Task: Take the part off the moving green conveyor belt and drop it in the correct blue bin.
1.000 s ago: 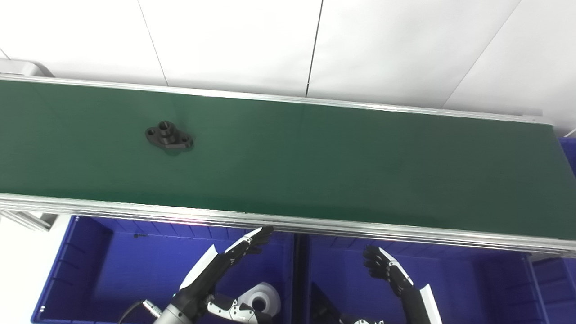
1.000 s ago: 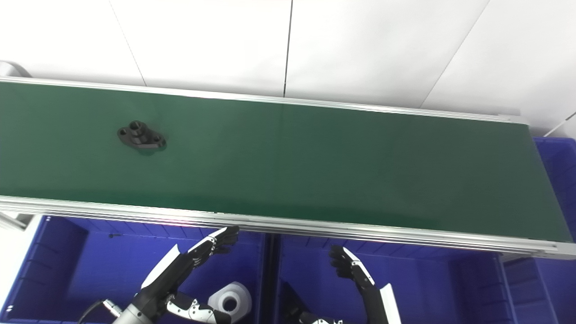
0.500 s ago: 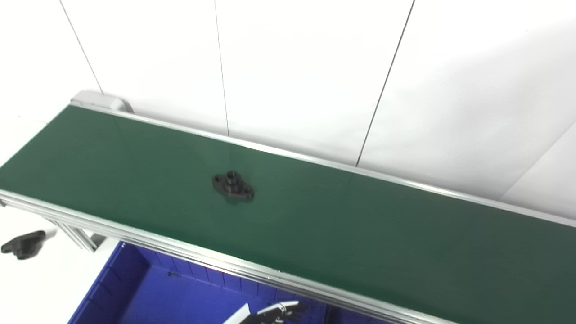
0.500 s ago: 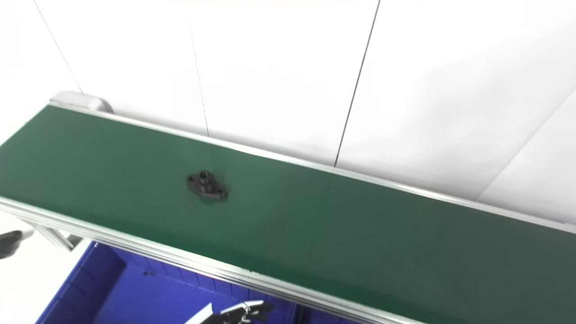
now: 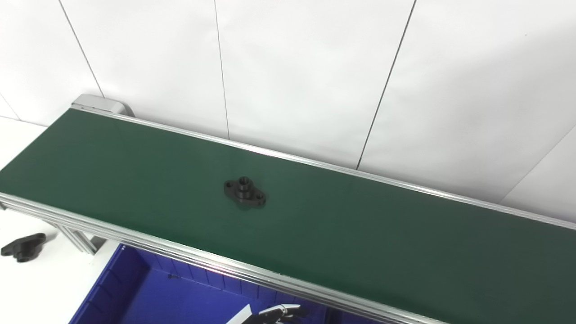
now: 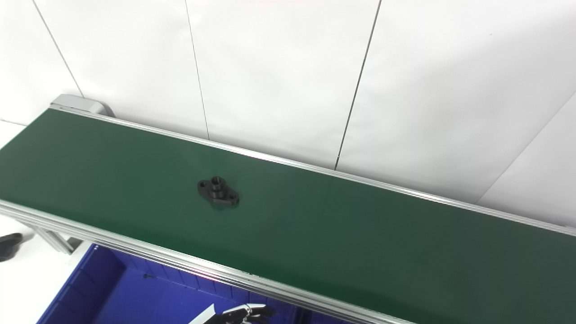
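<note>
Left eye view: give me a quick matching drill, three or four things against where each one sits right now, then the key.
Things:
1. black part
2. left hand
3. blue bin
4. black knob

Places:
A. on the white surface left of the conveyor frame
B. at the bottom edge, over the bin, only its fingers in view
C. in the middle of the green belt, lying flat
D. below the belt's near rail

Pairs: 1-C, 2-B, 3-D, 4-A
</note>
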Robot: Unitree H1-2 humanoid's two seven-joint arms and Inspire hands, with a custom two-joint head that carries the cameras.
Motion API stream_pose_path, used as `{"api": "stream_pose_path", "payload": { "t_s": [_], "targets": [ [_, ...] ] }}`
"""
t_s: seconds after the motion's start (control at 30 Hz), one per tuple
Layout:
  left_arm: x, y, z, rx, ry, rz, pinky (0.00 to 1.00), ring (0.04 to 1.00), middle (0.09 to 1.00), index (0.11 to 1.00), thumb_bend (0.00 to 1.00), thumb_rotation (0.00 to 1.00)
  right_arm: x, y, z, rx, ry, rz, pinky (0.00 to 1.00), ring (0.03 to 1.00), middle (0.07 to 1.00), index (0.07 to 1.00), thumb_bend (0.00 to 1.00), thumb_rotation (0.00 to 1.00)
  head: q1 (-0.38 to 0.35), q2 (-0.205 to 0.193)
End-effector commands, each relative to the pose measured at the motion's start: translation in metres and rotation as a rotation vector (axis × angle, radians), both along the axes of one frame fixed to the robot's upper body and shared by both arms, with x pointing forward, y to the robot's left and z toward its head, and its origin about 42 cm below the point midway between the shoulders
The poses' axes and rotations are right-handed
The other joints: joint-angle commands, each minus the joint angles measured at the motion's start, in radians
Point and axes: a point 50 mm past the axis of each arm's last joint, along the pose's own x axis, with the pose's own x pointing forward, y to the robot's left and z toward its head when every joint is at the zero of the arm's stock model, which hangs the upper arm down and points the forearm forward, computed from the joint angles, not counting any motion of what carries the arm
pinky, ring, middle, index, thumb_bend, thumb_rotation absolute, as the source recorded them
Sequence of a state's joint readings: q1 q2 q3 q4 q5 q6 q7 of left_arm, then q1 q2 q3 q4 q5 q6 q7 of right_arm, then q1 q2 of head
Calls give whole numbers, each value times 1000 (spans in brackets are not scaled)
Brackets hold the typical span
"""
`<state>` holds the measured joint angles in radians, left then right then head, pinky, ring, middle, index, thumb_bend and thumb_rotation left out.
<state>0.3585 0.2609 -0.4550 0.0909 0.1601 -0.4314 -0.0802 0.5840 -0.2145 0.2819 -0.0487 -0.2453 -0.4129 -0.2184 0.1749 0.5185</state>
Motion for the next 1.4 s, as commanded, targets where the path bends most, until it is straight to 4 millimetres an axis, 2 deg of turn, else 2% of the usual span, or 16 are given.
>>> {"api": "stream_pose_path", "payload": {
  "t_s": [0.0,0.13,0.2,0.23,0.37,0.47,0.57,0.67,0.73,0.87,1.0,1.07,1.1,1.23,1.37],
  "targets": [
    [7,-3,7,-25,-61,5,696,803,859,829,836,241,4,1,16,29,-107,-17,663,754,807,846,765,153,-2,4],
    [11,-4,5,-26,-66,8,680,792,850,821,836,204,13,1,31,-3,-210,-25,693,730,783,832,767,158,-14,12],
    [12,-4,5,-26,-66,5,680,789,850,820,839,186,19,1,45,-14,-285,-39,659,701,759,816,796,161,-22,17],
    [13,-4,5,-27,-66,2,682,791,854,822,836,178,22,0,52,-26,-324,-45,590,672,747,813,822,221,-32,22],
    [15,-5,7,-22,-80,2,678,790,857,825,830,177,34,-2,86,-51,-483,-37,581,662,734,805,848,268,-55,42],
    [17,-6,7,-21,-85,2,680,792,862,833,828,197,42,-7,110,-71,-553,-28,670,701,745,821,860,293,-66,52],
    [17,-6,7,-7,-96,2,686,794,864,842,831,232,55,-10,130,-86,-611,-19,730,720,754,835,858,272,-82,63],
    [19,-6,7,-10,-98,3,704,801,865,844,830,227,72,-13,142,-84,-633,20,708,730,773,841,841,240,-93,68],
    [20,-6,7,-4,-101,-1,717,808,869,851,828,254,87,-15,150,-97,-635,47,720,755,798,848,807,257,-101,69],
    [22,-5,6,7,-108,-6,744,824,876,858,824,268,117,-17,156,-146,-639,80,707,744,803,850,778,345,-117,69],
    [22,-3,9,34,-137,-28,767,833,870,855,818,278,142,-16,157,-152,-619,110,680,733,795,844,788,358,-135,70],
    [21,-2,10,38,-143,-34,773,832,865,850,820,256,154,-15,157,-153,-604,124,684,736,795,841,792,346,-138,67],
    [21,-2,10,38,-144,-35,779,835,866,850,824,252,159,-15,158,-161,-597,129,679,733,794,840,788,335,-144,79],
    [21,0,13,26,-139,-50,787,845,874,855,837,267,182,-7,161,-182,-530,143,675,728,784,834,790,287,-146,98],
    [20,3,15,3,-122,-52,796,853,879,854,862,299,206,3,161,-207,-485,163,665,739,786,832,786,218,-149,97]
  ]
}}
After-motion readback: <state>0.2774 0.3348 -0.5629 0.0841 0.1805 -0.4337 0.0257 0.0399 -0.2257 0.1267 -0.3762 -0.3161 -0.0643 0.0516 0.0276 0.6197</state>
